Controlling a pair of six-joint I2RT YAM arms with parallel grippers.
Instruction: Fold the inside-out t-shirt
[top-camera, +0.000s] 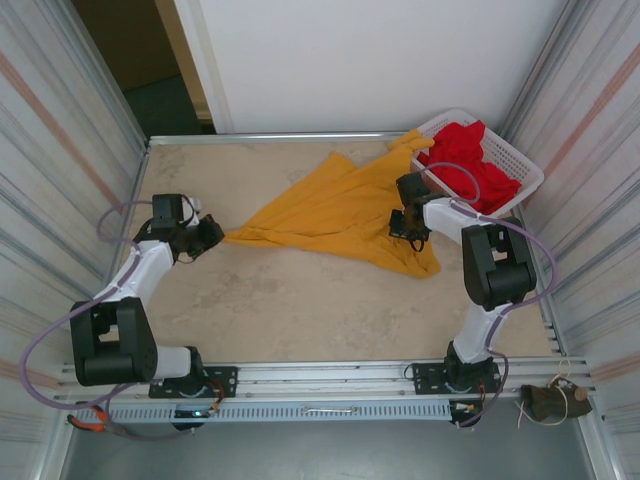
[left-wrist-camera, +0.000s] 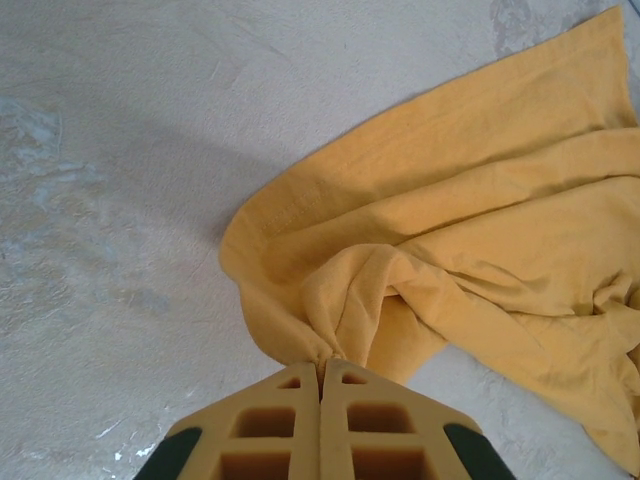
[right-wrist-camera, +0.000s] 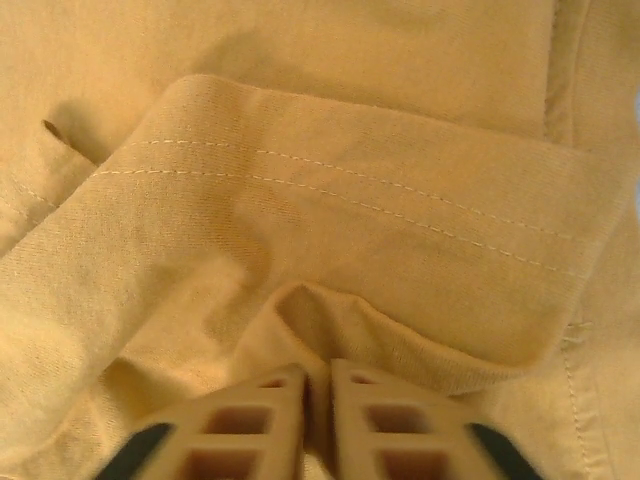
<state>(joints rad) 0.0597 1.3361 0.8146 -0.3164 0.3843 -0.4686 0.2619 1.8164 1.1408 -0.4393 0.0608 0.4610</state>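
Since both hands are pinched shut on cloth, I judge the work to be at the spreading step, with no fold made yet. The inside-out t-shirt (top-camera: 340, 210) lies rumpled across the far half of the tabletop (top-camera: 300, 300), one tip reaching the far right corner. The left hand (left-wrist-camera: 322, 365) clamps a bunched corner at the shirt's left end; the right hand (right-wrist-camera: 318, 375) clamps a stitched hem fold near its right side. Next, the hands likely need to lift and draw apart evenly, so the cloth flattens without slipping free. A white basket (top-camera: 525, 170) in the far right corner holds a red garment (top-camera: 470, 160).
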